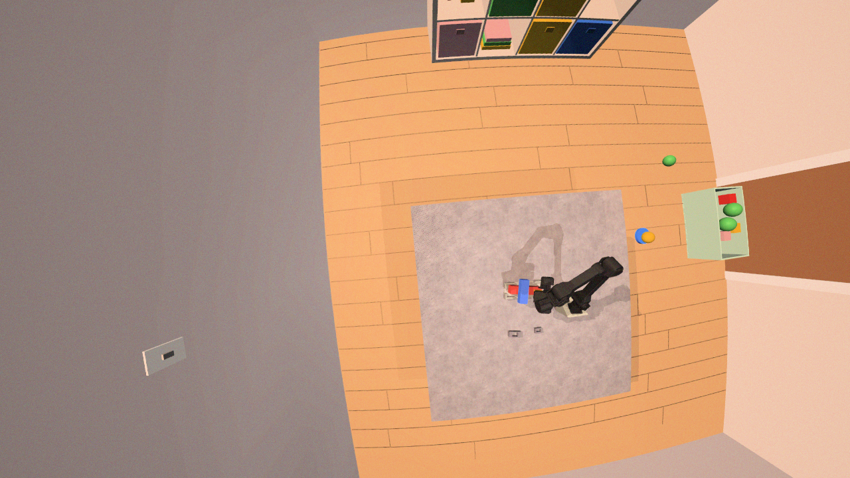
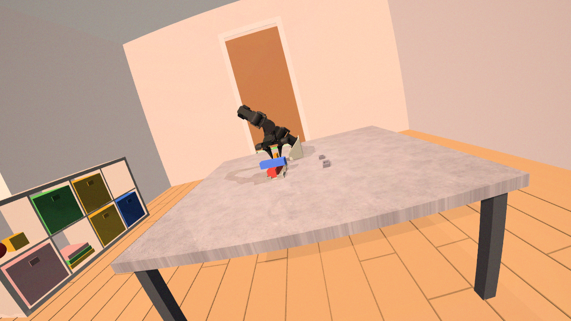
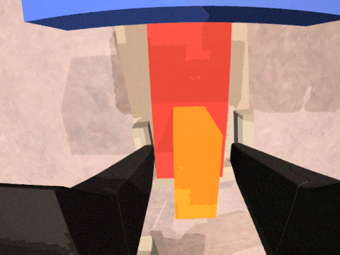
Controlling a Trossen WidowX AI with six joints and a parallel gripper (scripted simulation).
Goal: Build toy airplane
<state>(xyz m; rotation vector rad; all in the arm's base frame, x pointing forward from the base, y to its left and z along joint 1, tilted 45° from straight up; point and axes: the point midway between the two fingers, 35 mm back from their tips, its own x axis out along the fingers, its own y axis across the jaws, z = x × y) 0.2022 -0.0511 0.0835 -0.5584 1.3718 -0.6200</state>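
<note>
Grey and mottled, the tabletop [image 1: 475, 380] [image 2: 303, 203] [image 3: 28, 88] spreads out in front of a brown door [image 2: 259, 80]. On it, the fuselage [image 1: 514, 290] [image 2: 272, 172] [image 3: 191, 64] lies in the pale jig [image 1: 506, 296] [image 2: 285, 172] [image 3: 138, 71], the wing [image 1: 522, 291] [image 2: 273, 163] [image 3: 177, 14] across its top. The fin [image 2: 275, 154] [image 3: 196, 159] stands at the far end. My claw [image 1: 539, 291] [image 2: 276, 157] [image 3: 192, 152] is partly spread around it, pinching nothing, with a gap at either side of the fin.

I'd judge the fin light and stiff, unlikely to crush, its smooth faces perhaps a bit slippery. If it needs another grip, I'd take its two broad sides squarely and high up; a skewed pull could rock it loose. I'd hold the wing by its narrow width, near the middle.

Both tabs and sockets are out of my sight, so I can't confirm full seating. The wrist view cuts off the wing and the near end of the fuselage; from the top, the arm crowds the fin and hides my fingertips.
</note>
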